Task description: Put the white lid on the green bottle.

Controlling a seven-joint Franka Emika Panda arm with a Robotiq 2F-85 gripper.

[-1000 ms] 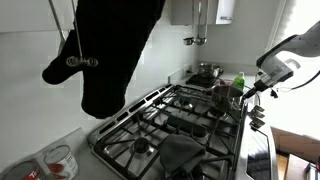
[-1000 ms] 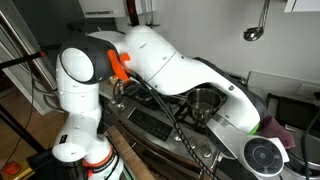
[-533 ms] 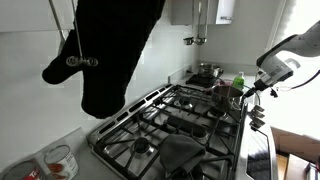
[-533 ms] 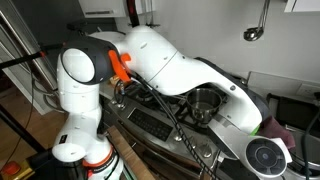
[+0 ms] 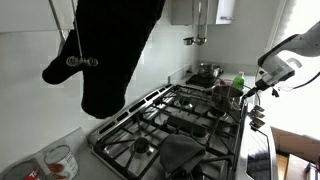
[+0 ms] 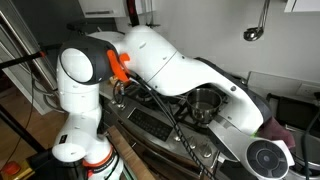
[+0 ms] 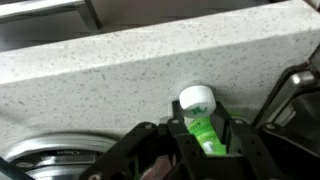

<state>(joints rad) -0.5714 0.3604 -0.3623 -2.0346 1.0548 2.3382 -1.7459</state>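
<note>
In the wrist view the green bottle [image 7: 205, 135] sits between my gripper's [image 7: 207, 128] two black fingers, which press on its sides. The white lid [image 7: 197, 99] sits on the bottle's top end, just past the fingertips, in front of the speckled grey counter [image 7: 120, 70]. In an exterior view the gripper [image 5: 258, 88] reaches in from the right to the green bottle [image 5: 237, 90], at the right edge of the stove. In the other exterior view my own arm hides the bottle and the lid.
A gas stove [image 5: 170, 125] with black grates fills the middle. A steel pot [image 5: 206, 72] stands at its back and also shows in the other exterior view [image 6: 205, 103]. A black cloth [image 5: 110, 50] hangs in front. Tin cans stand at the lower left.
</note>
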